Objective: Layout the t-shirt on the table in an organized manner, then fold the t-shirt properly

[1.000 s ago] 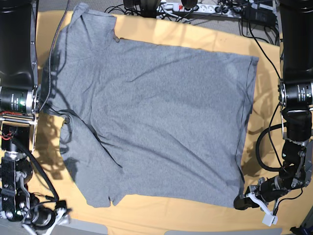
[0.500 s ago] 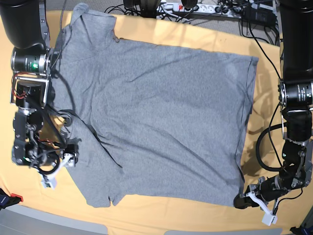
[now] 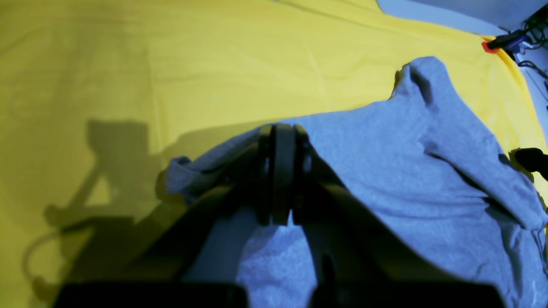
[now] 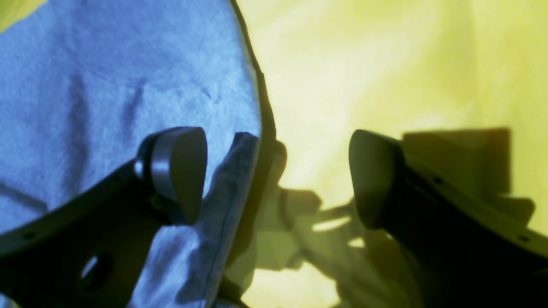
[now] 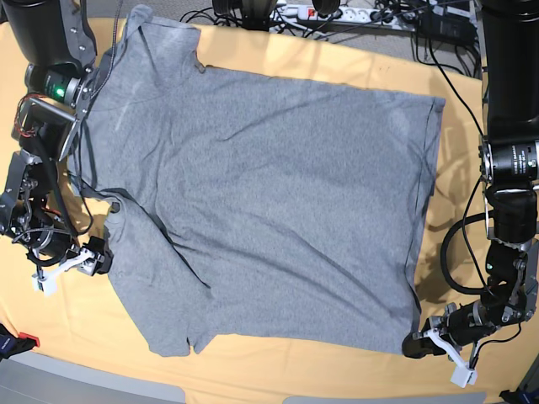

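Note:
The t-shirt [image 5: 269, 202] lies spread out on the table [image 5: 295, 55] with its plain grey side up and a few creases. Its sleeves point to the left of the base view. My right gripper [image 5: 94, 264] is open at the near sleeve's hem. In the right wrist view its jaws [image 4: 276, 175] straddle that hem, one finger over the t-shirt [image 4: 107, 64] and the other over the bare table [image 4: 385, 64]. My left gripper [image 5: 413, 346] is shut on the shirt's near right corner. The left wrist view shows the left gripper [image 3: 277, 141] closed, with t-shirt fabric [image 3: 406, 171] bunched around it.
A power strip [image 5: 320, 12] and black cables run along the far edge. A small red and black item [image 5: 21, 342] sits by the near left edge. Yellow cloth shows on all sides of the shirt. Both arms' dark columns stand at the left and right edges.
My right arm has swung in from the near left corner, and its open gripper has reached the near sleeve's hem. The left arm and the shirt have stayed put.

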`<state>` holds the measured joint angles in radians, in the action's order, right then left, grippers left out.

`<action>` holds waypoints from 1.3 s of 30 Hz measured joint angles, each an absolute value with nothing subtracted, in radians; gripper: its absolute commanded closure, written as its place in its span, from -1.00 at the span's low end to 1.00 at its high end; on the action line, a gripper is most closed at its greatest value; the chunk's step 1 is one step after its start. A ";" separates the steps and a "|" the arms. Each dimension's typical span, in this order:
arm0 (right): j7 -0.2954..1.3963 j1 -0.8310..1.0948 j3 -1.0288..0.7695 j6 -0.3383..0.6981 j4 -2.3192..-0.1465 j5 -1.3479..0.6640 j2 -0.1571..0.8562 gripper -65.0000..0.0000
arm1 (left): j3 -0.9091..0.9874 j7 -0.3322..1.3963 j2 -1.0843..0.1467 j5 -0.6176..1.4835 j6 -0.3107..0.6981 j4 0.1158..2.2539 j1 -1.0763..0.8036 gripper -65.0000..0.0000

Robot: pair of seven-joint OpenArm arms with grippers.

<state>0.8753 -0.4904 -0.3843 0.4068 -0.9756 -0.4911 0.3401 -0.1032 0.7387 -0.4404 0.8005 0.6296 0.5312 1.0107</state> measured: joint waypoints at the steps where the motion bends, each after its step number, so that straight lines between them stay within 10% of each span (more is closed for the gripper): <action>1: 0.872 -0.489 -0.384 0.407 -0.976 -0.491 0.337 -0.55 | -0.103 0.741 -0.440 0.801 0.630 0.531 1.011 1.00; 26: 0.804 -0.496 -0.384 0.442 -0.900 -0.576 0.274 -0.36 | -0.103 0.760 -0.440 0.805 0.630 0.531 1.009 1.00; 34: 0.754 -0.496 -0.384 0.488 -0.897 -0.497 0.276 0.92 | -0.103 0.760 -0.440 0.805 0.630 0.531 1.009 1.00; 39: 0.742 -0.517 -0.384 0.554 -0.896 -0.495 0.282 1.00 | -0.103 0.760 -0.440 0.805 0.630 0.531 1.009 1.00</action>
<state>0.7418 -0.5171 -0.3843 0.5537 -0.8959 -0.4953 0.2821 -0.1032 0.7601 -0.4400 0.8047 0.6296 0.5312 1.0088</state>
